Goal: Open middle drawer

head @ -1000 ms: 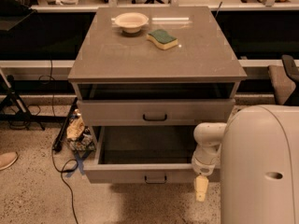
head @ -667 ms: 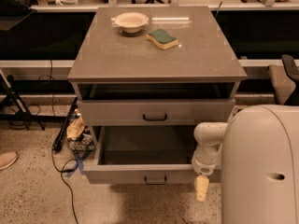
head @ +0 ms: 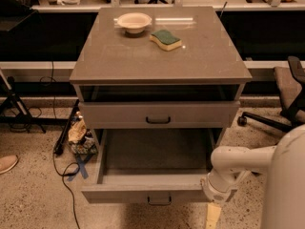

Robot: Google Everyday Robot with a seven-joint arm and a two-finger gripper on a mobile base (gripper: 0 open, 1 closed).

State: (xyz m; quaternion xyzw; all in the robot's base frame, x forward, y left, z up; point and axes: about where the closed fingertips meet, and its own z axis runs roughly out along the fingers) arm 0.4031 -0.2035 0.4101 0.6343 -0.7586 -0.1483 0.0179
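Note:
The grey cabinet (head: 157,56) shows two drawer fronts with black bar handles. The middle drawer (head: 143,192) is the lower one. It is pulled far out, and its empty inside shows. Its handle (head: 159,200) faces me. The drawer above it (head: 157,114) stands out only slightly, with a dark gap over it. A third drawer is hidden from view. My gripper (head: 212,217) hangs from the white arm (head: 238,163) at the pulled-out drawer's front right corner and points down to the floor.
A white bowl (head: 134,22) and a green-yellow sponge (head: 166,39) lie on the cabinet top. Cables and clutter (head: 78,137) lie on the floor at the left, with a shoe (head: 7,163) further left. An office chair (head: 286,99) stands at the right.
The lower drawer's front has come further out toward the camera. My gripper has moved the same way, staying at the drawer's right front corner. The upper drawer has not moved.

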